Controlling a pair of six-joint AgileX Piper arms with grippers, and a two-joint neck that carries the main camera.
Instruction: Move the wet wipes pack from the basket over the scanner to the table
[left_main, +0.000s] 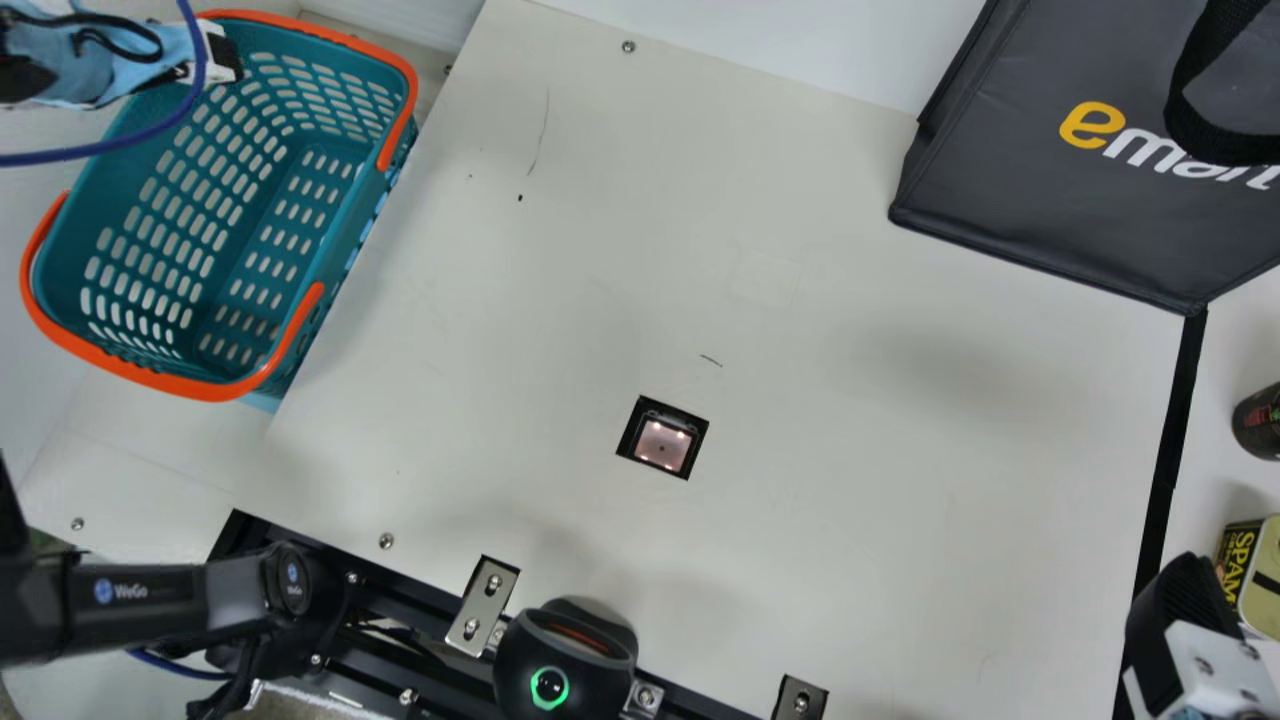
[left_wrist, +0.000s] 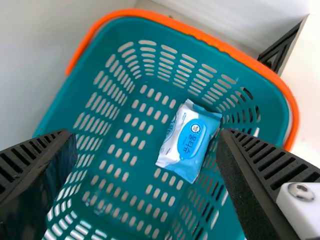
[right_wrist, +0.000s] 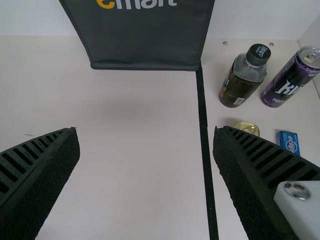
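Inside the basket (left_wrist: 130, 30), on the floor by the counter-side wall, locate the wet wipes pack (left_wrist: 187, 140). Unable to confirm contact with that wall. Assign the pick to the left arm: left fingers (left_wrist: 265, 170) spread wide above the basket, gripping nothing, and far nearer than the right fingers (right_wrist: 40, 170), likewise spread, over the opposite side of the counter (left_main: 500, 300). Read the offset as follows: deeper than the left fingertips, within the gap, closer to the finger beside the white screwed mount than to its opposite. Read the long axis as steeply crosswise to the closing line, slightly skewed from square. Before descent, probably shift toward the mount-side finger to centre the gap, then rotate a little to square up with the long axis. Lower and close across the narrow width. Allow for soft film, likely to crumple or slide under a shallow pinch, and for likely rubbing of the outer finger against the wall. After a clear lift over the rim, route across the scanner (left_main: 662, 442) to the counter beyond.
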